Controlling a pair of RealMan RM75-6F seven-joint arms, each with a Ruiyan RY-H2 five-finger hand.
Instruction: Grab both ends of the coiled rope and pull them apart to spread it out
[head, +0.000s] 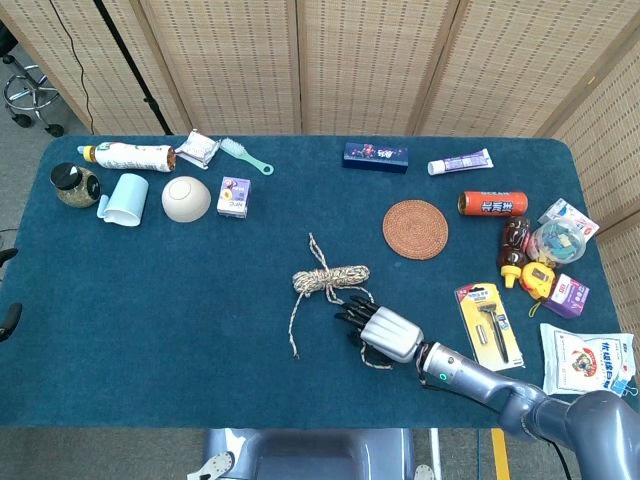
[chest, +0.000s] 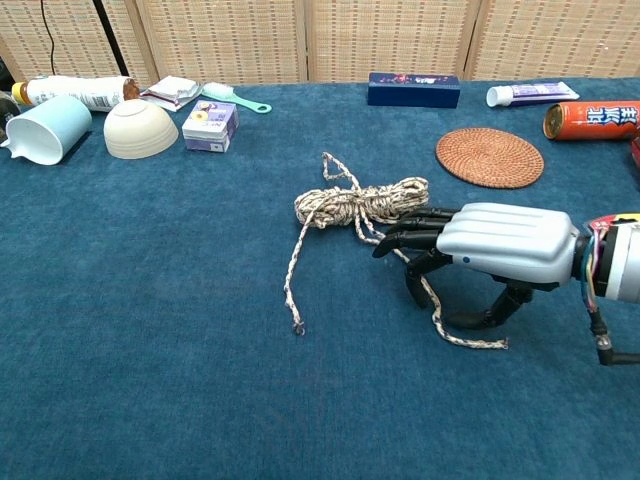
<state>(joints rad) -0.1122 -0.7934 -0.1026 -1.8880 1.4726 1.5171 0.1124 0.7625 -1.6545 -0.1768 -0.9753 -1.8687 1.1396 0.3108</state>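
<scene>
While its silver back faces up, the right hand (chest: 480, 252) sits low over the blue table (chest: 150, 300), its dark fingers (chest: 405, 240) reaching left and curled loosely downward with gaps between them. One trailing end of the rope (chest: 355, 205) runs beneath the hand, from the coil toward the near right, where its frayed tip lies on the cloth just near of the thumb. Whether any finger actually pinches that strand is hard to tell from either view; the fingers seem to hover over it without closing on it. Just beyond the fingertips, to the far left of the hand, lies the coiled bundle of rope, still wound, with a small loop sticking out on its far side and a second loose end hanging toward the near left. In the head view the hand (head: 385, 332) shows just near and right of the coil (head: 330, 278). Farther right and beyond the hand lies a round woven coaster (chest: 489, 156), and at the far left stand a white bowl (chest: 141, 128) and a pale blue cup (chest: 47, 128) lying on its side. The left hand's dark fingers show only at the left edge of the head view.
</scene>
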